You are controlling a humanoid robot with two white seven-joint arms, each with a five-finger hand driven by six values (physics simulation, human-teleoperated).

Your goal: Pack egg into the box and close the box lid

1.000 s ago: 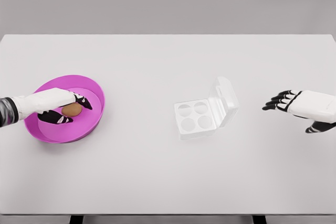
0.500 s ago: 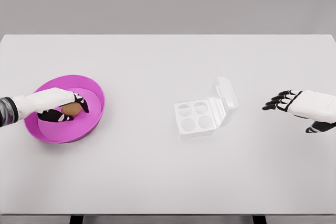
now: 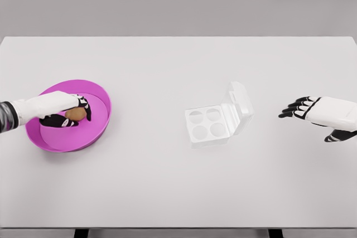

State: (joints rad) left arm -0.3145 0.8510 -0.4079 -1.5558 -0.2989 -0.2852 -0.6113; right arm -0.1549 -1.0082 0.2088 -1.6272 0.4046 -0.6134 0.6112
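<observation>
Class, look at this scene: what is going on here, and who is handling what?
A humanoid robot is packing an egg. Its left hand reaches into the pink bowl at the table's left and has its fingers closed around the brown egg, which sits low in the bowl. The white egg box waits near the middle of the table, lid open, all four cups empty. The right hand hovers open at the right, holding nothing.

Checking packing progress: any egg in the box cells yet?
No. All four cells of the open box are empty; the egg is in the pink bowl, held by the left robot hand.
</observation>
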